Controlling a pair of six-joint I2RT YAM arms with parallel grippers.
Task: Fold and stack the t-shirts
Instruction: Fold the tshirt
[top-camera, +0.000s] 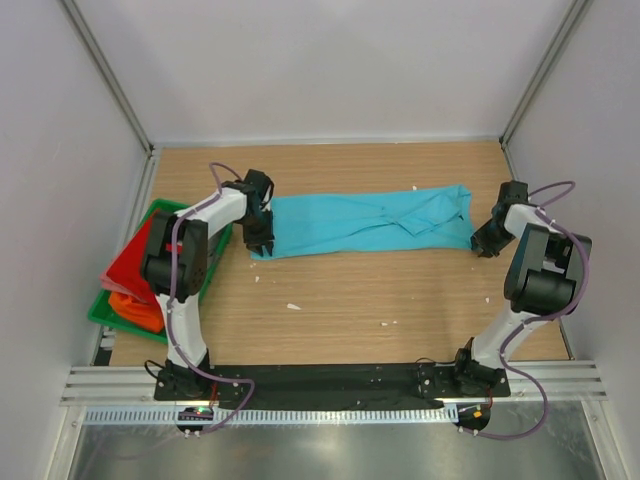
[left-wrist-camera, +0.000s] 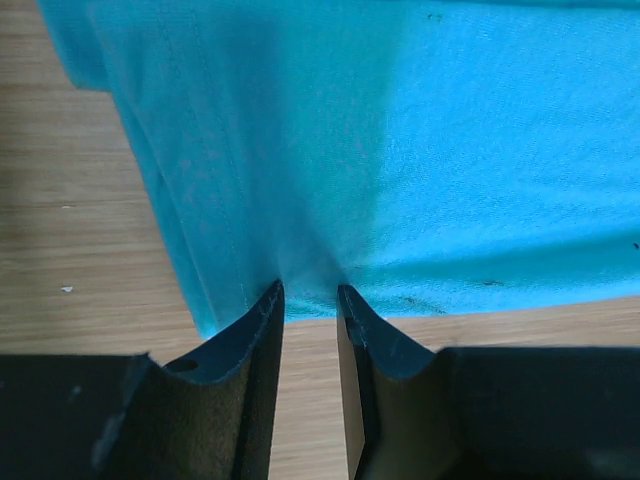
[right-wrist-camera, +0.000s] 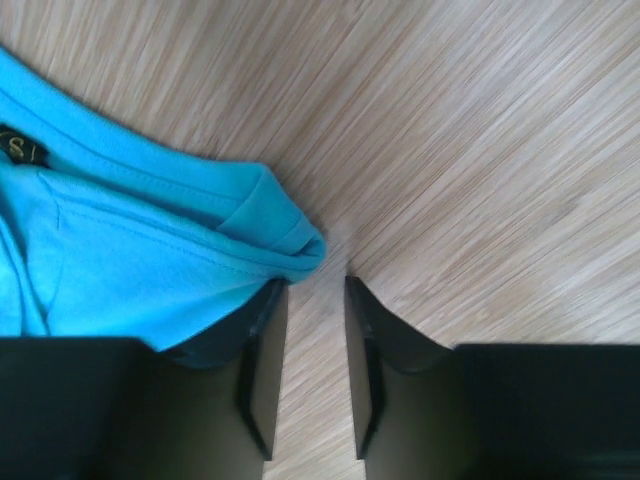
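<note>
The turquoise-blue t-shirt (top-camera: 360, 222) lies as a long folded strip across the far half of the wooden table. My left gripper (top-camera: 260, 238) is at its left end. In the left wrist view the gripper (left-wrist-camera: 310, 290) is slightly open, its tips reaching just over the shirt's edge (left-wrist-camera: 450, 150), with bare wood in the gap. My right gripper (top-camera: 485, 243) is at the shirt's right end. In the right wrist view it (right-wrist-camera: 316, 282) is slightly open and empty, and the shirt's rolled corner (right-wrist-camera: 130, 270) lies just beyond its left fingertip. The red t-shirt (top-camera: 130, 265) and orange t-shirt (top-camera: 140, 308) lie bunched in the tray.
The green plastic tray (top-camera: 100, 312) sits at the table's left edge beside the left arm. Small white scraps (top-camera: 293, 306) lie on the wood in front of the shirt. Enclosure walls stand close on the left, right and back. A black rail (top-camera: 330, 378) runs along the near edge.
</note>
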